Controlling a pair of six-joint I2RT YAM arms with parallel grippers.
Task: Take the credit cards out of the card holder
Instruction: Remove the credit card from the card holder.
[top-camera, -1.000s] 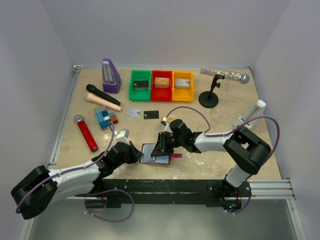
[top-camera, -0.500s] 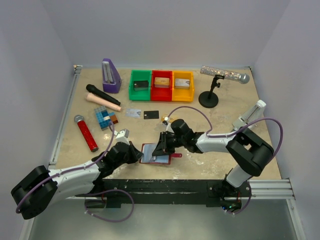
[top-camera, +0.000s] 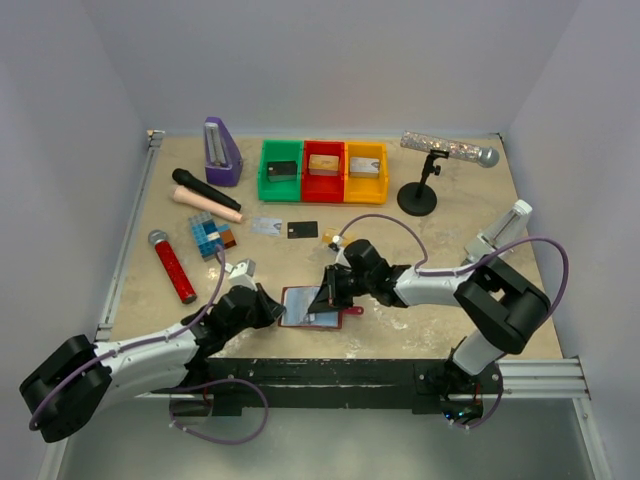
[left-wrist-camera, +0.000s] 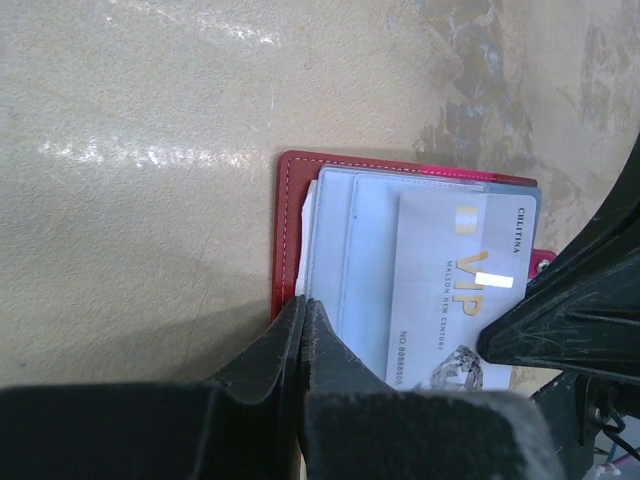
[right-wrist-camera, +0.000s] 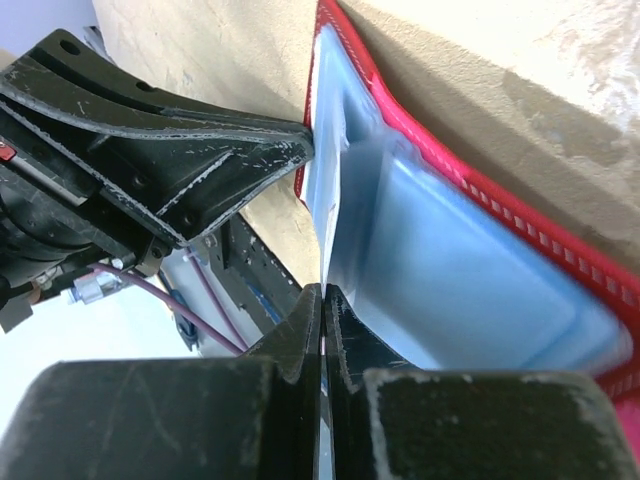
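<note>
Closure on both sides, we note: left end effector (left-wrist-camera: 302, 308) pinches red edge of card holder (left-wrist-camera: 288, 215); right end effector (right-wrist-camera: 322, 295) grips silvery credit card (left-wrist-camera: 445, 290) lying in card holder's pale lining. Black card (top-camera: 302, 229), grey card (top-camera: 266, 225) lie on surface (top-camera: 480, 200) beyond card holder.

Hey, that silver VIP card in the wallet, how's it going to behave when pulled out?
The card looks thin and flat, so probably light and stiff yet slightly bendy. Its shiny face may slip in a pinch. Tucked into the wallet, it may drag the wallet along.
</note>
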